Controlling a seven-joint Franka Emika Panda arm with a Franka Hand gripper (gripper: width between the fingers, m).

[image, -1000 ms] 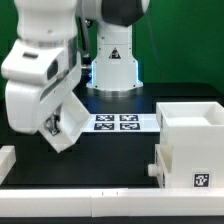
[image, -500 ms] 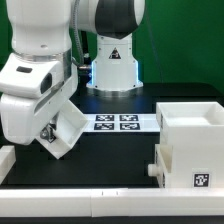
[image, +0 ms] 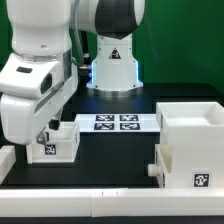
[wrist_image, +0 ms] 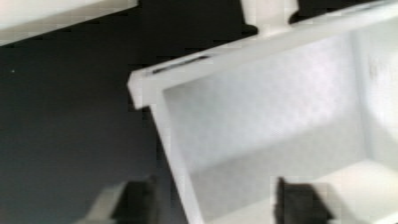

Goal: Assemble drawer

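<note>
At the exterior view's left, a small tray (image: 63,143) sits upright on the desk (image: 110,165), its top hidden by the arm. Wrist view: the hand (wrist_image: 214,203) straddles a tray wall, but blur prevents telling whether it grips. The large shell (image: 190,140) is cut off at the frame edge.

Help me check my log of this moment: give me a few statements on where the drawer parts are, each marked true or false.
1. The small tray sits inside the large shell. False: it is at the gripper, at the exterior view's left, apart from the shell.
2. The shell stands at the exterior view's right. True.
3. The tray is tipped steeply onto one corner. False: it sits about level.
4. The marker board lies flat, with nothing on it. True.
5. The shell shows no tag. False: a tag is on its near face.
</note>
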